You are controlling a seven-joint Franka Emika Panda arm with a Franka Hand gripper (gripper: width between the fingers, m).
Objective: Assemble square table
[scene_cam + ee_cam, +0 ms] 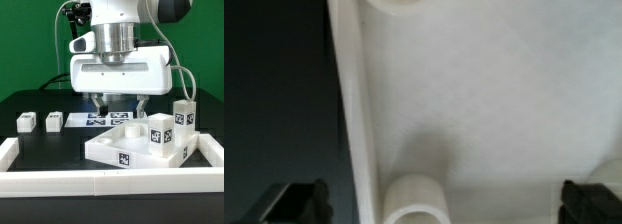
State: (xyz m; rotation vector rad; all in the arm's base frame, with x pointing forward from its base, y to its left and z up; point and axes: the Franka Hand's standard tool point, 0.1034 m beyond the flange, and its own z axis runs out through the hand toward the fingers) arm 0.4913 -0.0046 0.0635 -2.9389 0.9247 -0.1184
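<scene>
While the arm hung over the black table (45, 145), your exterior view showed the gripper (117, 104) low over the back edge of the square table top (125, 150). Its fingers were spread wide with nothing pinched between them. The top lay flat toward that view's right, with one tag on its near wall. First leg (26, 122) and second leg (53, 120) sat side by side on the table toward that view's left, well apart from the top. Third leg (160, 135) and fourth leg (183, 115) stood upright at the top's right end. I couldn't tell whether they rested on it or just behind it. The marker board (108, 120) lay flat behind the fingers. A white rail (100, 182) ran along the front, with more rail at both sides.

In the wrist view you had the gripper (441, 200) wide apart. One dark fingertip (295, 202) was over the black table, the other at the opposite edge over white plastic. The square table top (491, 110) filled most of the frame between them. Its rim (352, 100) ran straight through the picture beside the dark table. One round raised boss (411, 200) sat just inside the rim near the fingertips, and part of another showed at the far end. Whether the fingers touched the top or cleared it, I couldn't tell. The picture was soft.
</scene>
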